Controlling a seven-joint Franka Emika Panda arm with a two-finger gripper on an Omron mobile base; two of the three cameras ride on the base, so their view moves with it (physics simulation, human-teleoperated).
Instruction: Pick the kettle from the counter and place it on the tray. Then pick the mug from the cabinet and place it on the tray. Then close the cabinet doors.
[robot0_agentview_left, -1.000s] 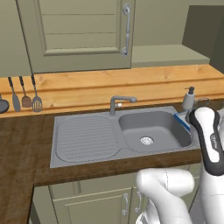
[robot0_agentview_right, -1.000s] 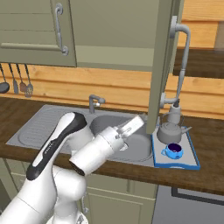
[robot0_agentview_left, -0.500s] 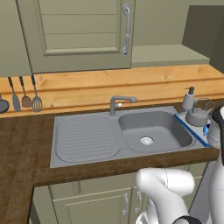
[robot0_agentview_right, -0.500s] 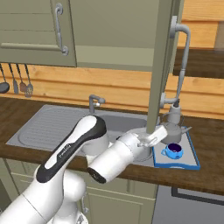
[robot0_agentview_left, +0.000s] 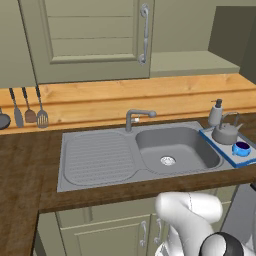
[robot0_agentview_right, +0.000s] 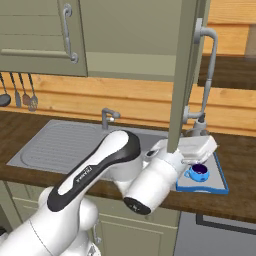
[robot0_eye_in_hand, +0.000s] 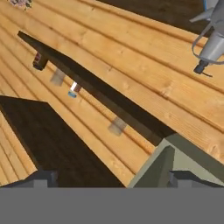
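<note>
Kettle and mug done: squat grey metal kettle (robot0_agentview_left: 226, 133) and small bright blue mug (robot0_agentview_left: 241, 149) sit on the blue-rimmed grey tray (robot0_agentview_right: 218, 186) on the bench. Hand (robot0_agentview_right: 198, 148) spread, empty. Open olive-green panelled door (robot0_agentview_right: 185, 75) looks stiff, light; push its edge or hook the curved silver handle (robot0_agentview_right: 210, 70).

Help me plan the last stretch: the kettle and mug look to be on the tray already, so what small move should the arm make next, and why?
Probably swing the open gripper behind the right cabinet door and start pushing it shut. The kettle and mug already sit on the tray, the gripper holds nothing, and that door stands open edge-on beside it.
</note>
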